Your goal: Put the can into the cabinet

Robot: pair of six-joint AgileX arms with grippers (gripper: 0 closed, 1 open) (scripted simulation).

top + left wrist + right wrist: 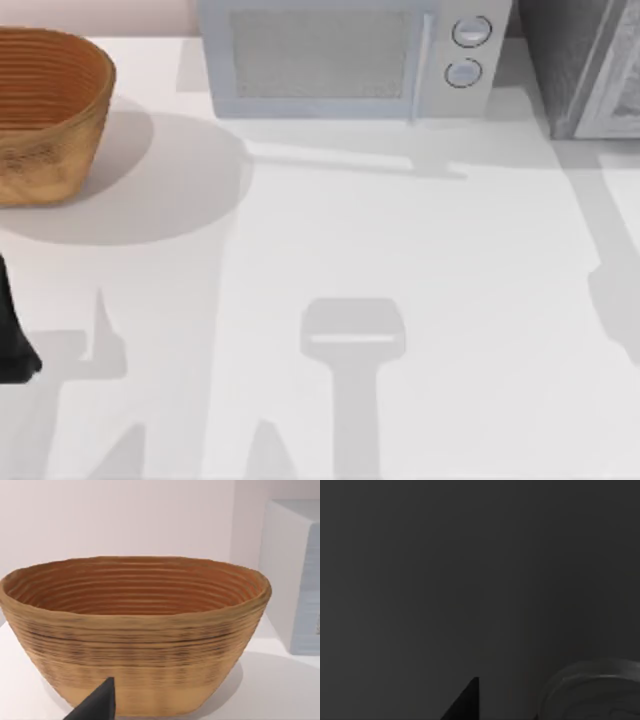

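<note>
Right gripper fingertip (467, 702): dark wrist view, silver round rim, likely can top (595, 692), just beside it; grasp state cannot tell. Cabinet (585, 65) just right of microwave (350, 60). Left arm (15, 340) parked near basket (45, 110), well apart from cabinet; right arm judged nearer.

The microwave (350, 60) stands at the rear edge of the white table (400, 250), door closed, with two round knobs (467, 52) to the right of the door. The woven basket (45, 110) sits left of the microwave, upright, apart from it.
</note>
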